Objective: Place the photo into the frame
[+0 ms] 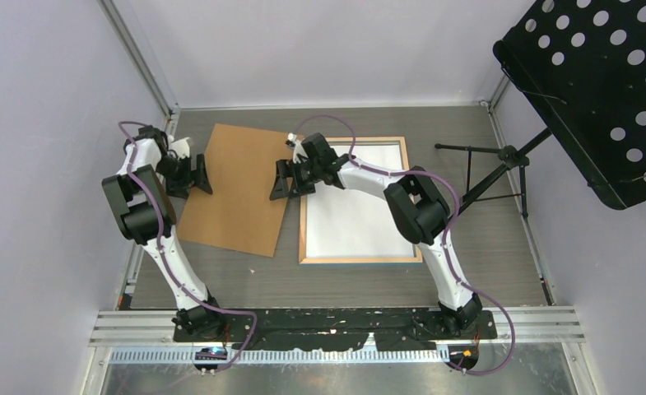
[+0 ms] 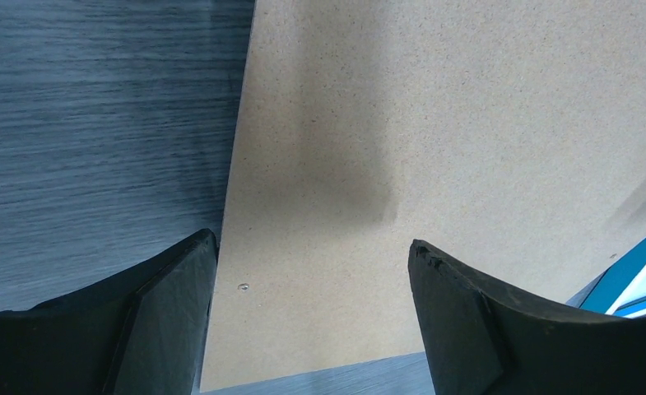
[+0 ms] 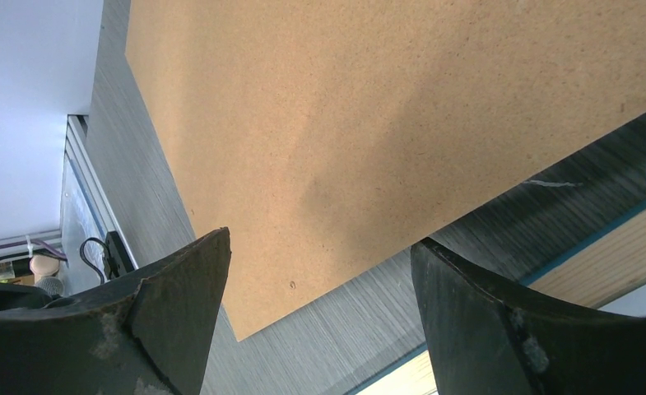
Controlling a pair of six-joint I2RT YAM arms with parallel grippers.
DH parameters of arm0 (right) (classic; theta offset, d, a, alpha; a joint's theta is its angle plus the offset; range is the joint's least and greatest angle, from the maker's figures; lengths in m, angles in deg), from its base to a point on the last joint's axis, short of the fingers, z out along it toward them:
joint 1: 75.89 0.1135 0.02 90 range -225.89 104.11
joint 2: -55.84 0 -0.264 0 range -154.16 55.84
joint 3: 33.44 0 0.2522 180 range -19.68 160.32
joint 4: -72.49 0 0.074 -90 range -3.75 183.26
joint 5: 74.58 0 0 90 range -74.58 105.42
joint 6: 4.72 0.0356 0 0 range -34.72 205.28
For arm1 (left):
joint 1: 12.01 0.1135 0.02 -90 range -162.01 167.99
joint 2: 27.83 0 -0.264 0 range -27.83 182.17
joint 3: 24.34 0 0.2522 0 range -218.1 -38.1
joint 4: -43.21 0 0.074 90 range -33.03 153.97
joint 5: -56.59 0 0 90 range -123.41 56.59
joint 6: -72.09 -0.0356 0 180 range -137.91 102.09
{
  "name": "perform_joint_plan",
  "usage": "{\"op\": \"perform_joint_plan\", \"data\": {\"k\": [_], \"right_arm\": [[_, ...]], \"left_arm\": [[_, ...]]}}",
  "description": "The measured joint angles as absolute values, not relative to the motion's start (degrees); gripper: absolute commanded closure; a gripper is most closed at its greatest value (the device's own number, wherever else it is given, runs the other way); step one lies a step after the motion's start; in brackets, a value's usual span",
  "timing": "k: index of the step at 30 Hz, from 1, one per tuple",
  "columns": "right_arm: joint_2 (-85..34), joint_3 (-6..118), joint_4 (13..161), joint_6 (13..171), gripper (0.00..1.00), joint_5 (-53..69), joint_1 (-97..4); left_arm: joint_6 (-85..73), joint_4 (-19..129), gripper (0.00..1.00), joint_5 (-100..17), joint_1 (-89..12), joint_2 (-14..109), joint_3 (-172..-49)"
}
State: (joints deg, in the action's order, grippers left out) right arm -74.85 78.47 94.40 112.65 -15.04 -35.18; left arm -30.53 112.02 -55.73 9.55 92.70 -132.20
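L gripper [image 2: 313,247] and R gripper [image 3: 319,243]: jaws apart, empty, backing board [image 1: 237,189] beneath both. Frame [image 1: 354,258] right of R gripper holds photo [image 1: 356,218] (prob., white side up); board not yet fitted.

your left gripper [image 1: 197,176] is gaping wide, facing 3 o'clock; your right gripper [image 1: 284,183] is gaping wide, facing 9 o'clock.

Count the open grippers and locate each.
2. The left gripper is over the left edge of the brown board; the right gripper over its right edge, beside the frame. None hidden.
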Motion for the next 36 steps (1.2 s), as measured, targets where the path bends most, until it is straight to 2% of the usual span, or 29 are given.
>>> {"op": "perform_joint_plan", "data": {"k": [16, 24, 36], "right_arm": [[-76.32, 78.79, 93.35, 114.27, 0.14, -15.96, -35.11], [-76.95, 78.53, 90.35, 117.46, 0.15, -17.11, -35.38], [-76.87, 73.64, 80.10, 123.45, 0.25, -20.65, -36.34]], "left_arm": [[-30.53, 112.10, 0.17, -56.85, 9.66, 92.53, -131.94], [-30.64, 111.62, 0.17, -57.00, 10.12, 90.10, -127.81], [-31.53, 110.18, 0.17, -56.50, 10.47, 88.14, -124.64]]}}
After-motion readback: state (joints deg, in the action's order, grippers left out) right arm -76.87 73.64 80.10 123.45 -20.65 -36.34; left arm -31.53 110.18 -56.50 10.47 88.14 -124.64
